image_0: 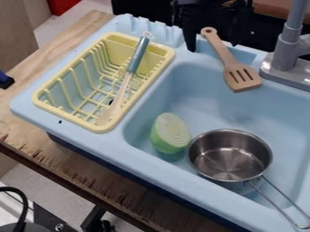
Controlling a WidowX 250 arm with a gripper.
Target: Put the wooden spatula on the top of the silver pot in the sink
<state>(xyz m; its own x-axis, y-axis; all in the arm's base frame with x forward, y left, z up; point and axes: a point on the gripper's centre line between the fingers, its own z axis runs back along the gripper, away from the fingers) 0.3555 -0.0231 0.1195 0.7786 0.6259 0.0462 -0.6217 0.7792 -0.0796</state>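
Start with the wooden desk (pixel 66 41), bearing the whole setup at one level within the arm's reach. On top of that, see the blue sink (pixel 139 158), walled all round, probably to keep loose things together. Along one side of the basin, find the yellow drying rack (pixel 70 117), set lengthwise beside the opening, presumably to leave room for work. At the back corner, note the grey faucet (pixel 286 50), upright and aside from the pot.

At the back edge, notice the black claw (pixel 215 45), apart rather than clamped, hanging around the spatula's handle, seemingly well placed for a grasp there. In the basin, near the front wall, spot the silver pot (pixel 229 159), upright and open side up, as needed for taking something across the top; long wire handle angled toward the near corner, away from the spatula.

Then look to the wooden spatula (pixel 225 54), handle at the back ledge and slotted head over the basin, so pointing roughly potward already. In the rack, see the teal-handled utensil (pixel 138 54), laid lengthwise to fit. Last, beside the pot, find the green toy vegetable (pixel 169 133), tilted cut face up, perhaps wedged by the basin wall; best left undisturbed when lowering the spatula
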